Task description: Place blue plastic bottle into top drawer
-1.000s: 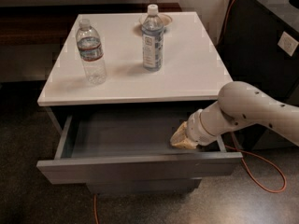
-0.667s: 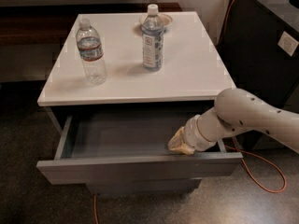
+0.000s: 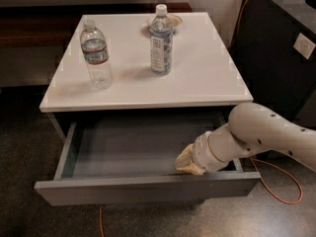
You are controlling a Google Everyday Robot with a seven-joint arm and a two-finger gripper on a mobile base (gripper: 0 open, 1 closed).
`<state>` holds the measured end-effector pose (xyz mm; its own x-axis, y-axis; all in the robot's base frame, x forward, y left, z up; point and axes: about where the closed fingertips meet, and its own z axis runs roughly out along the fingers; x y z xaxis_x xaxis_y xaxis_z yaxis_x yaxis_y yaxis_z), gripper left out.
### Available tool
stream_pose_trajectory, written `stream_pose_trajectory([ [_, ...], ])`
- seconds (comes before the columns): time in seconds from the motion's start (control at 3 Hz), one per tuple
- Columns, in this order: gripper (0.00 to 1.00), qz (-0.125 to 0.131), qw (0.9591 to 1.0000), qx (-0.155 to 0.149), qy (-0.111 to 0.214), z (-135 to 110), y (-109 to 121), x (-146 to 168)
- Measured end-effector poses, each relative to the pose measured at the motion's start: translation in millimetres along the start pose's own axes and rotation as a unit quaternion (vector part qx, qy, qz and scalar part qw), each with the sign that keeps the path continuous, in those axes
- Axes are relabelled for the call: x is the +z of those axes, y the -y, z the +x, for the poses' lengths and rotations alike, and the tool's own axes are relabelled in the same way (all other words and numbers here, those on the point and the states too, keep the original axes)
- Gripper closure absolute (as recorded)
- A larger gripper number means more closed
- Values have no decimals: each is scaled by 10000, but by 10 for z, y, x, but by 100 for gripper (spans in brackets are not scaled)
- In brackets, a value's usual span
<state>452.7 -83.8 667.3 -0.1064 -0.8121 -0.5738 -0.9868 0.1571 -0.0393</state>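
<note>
The blue plastic bottle [image 3: 161,41] stands upright at the back middle of the white tabletop [image 3: 207,78], white cap on top, blue-and-white label facing me. The top drawer [image 3: 148,186] is pulled open below the tabletop, its grey inside showing and nothing in it but my gripper. My gripper [image 3: 186,162] hangs low inside the drawer at its front right, just behind the drawer front, far from the bottle. The white arm [image 3: 266,132] reaches in from the right.
A clear bottle with a red-and-blue label band [image 3: 96,56] stands on the left of the tabletop. A shallow dish [image 3: 173,19] sits behind the blue bottle. A black cabinet [image 3: 281,48] stands at the right. An orange cable [image 3: 281,181] lies on the floor.
My gripper and arm have shifted a little to the left and toward the drawer front inside the open drawer. The bottles have not moved, and the drawer is open a little further.
</note>
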Motion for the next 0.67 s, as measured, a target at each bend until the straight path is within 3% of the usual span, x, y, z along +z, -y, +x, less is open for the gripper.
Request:
stream_pose_trajectory([
  [0.67,100,-239,9997,-32,105,-89,-548,-91],
])
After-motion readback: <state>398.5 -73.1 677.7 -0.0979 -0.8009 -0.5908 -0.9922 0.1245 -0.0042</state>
